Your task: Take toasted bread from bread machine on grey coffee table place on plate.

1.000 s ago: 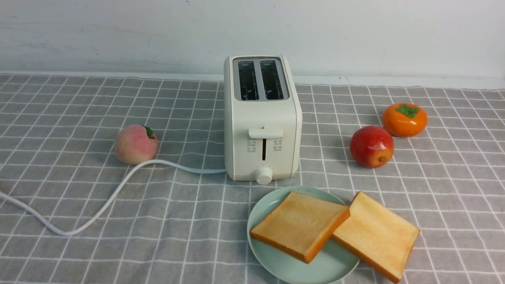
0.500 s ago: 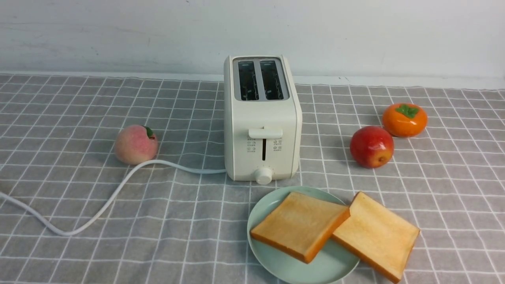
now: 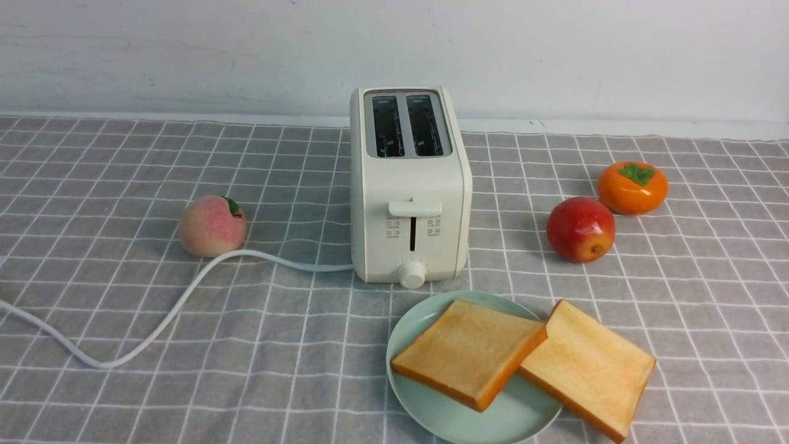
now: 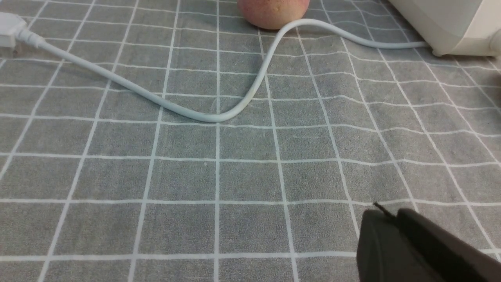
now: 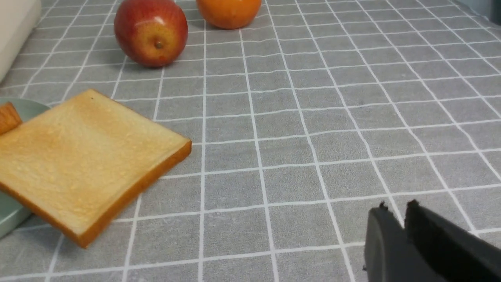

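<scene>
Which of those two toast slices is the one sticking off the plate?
Start at the white toaster; the green plate lies just in front. The slice on the plate's right overhangs its rim, unlike the other slice, which lies wholly on it.

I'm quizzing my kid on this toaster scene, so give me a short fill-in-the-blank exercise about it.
1. Both toaster slots are ____.
2. The left toast slice overlaps the right toast slice, which hangs off the ____ plate.
3. The white cord curves past the ____.

Missing words: empty; green; peach
</scene>
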You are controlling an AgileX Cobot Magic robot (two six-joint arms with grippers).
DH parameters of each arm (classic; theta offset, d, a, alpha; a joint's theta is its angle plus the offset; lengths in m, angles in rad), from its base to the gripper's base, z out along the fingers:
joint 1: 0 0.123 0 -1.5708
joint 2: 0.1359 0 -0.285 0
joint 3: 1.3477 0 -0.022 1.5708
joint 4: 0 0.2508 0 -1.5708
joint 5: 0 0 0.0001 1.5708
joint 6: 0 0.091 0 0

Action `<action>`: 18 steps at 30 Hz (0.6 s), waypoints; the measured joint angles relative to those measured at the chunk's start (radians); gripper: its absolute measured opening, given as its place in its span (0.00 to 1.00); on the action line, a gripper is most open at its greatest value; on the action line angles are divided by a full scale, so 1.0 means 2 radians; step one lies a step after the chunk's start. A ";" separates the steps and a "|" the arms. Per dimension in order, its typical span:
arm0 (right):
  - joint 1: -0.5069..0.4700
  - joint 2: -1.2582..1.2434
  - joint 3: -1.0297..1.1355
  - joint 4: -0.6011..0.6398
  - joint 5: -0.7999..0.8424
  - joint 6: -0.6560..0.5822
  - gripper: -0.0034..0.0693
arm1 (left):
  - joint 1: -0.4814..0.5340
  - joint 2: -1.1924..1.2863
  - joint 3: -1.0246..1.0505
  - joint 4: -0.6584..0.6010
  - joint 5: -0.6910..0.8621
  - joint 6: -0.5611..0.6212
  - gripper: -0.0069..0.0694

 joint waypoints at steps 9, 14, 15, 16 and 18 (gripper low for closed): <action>0.000 0.000 0.000 -0.002 0.001 0.000 0.18 | 0.000 0.000 0.000 0.000 0.000 0.000 0.14; 0.000 0.000 0.000 -0.002 0.001 0.000 0.18 | 0.000 0.000 0.000 0.000 0.000 0.000 0.14; 0.000 0.000 0.000 -0.002 0.001 0.000 0.19 | 0.000 0.000 0.000 0.000 0.000 0.000 0.14; 0.000 0.000 0.000 -0.002 0.001 0.000 0.19 | 0.000 0.000 0.000 0.000 0.000 0.000 0.14; 0.000 0.000 0.000 -0.002 0.001 0.000 0.19 | 0.000 0.000 0.000 0.000 0.000 0.000 0.14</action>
